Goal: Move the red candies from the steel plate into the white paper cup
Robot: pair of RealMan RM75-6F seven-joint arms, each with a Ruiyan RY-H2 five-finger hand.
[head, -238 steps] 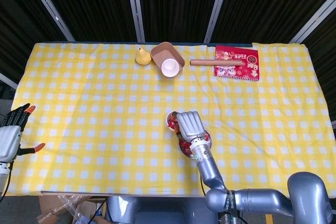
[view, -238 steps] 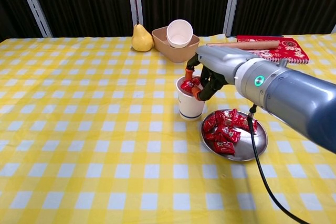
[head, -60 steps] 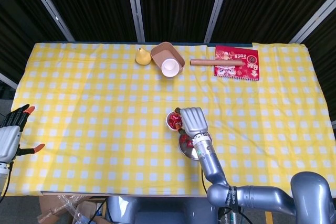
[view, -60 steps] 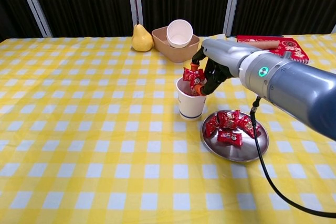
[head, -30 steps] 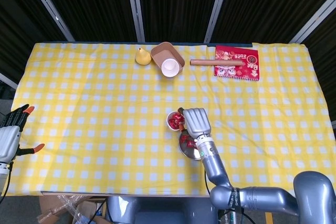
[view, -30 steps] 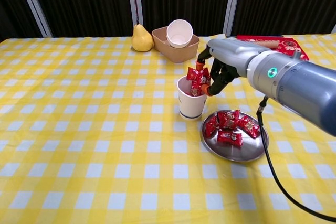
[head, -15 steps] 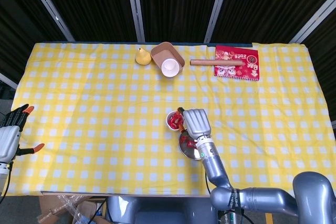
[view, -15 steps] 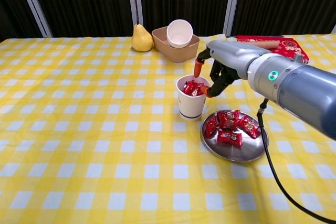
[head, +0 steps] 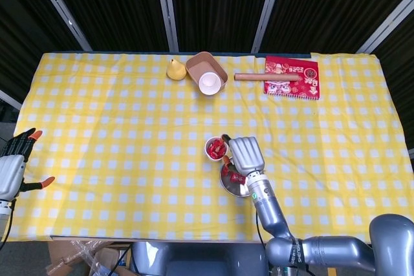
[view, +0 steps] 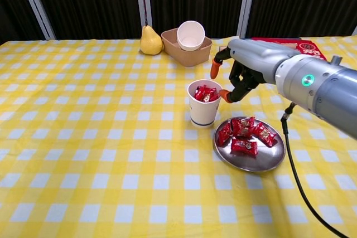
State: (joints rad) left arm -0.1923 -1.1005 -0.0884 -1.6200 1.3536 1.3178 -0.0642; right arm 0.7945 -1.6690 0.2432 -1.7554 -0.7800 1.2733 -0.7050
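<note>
The white paper cup [view: 202,107] [head: 214,148] stands mid-table with red candies [view: 205,93] showing inside it. Right of it lies the steel plate [view: 251,159] [head: 228,185], holding several red candies [view: 244,133]. My right hand [view: 234,76] [head: 246,154] hovers just right of the cup's rim, above the plate's far edge, fingers apart and empty. My left hand [head: 14,163] is open at the table's left edge, seen only in the head view.
At the back stand a yellow pear [view: 148,41], a tan bowl [view: 177,50] with a second white cup [view: 190,34] in it, a wooden rolling pin [head: 266,77] and a red notebook [head: 292,77]. A black cable [view: 290,163] hangs from my right arm past the plate.
My right hand held candies over the cup a second ago; they dropped in, and the empty hand has drifted right, away from the cup. The left hand stayed still.
</note>
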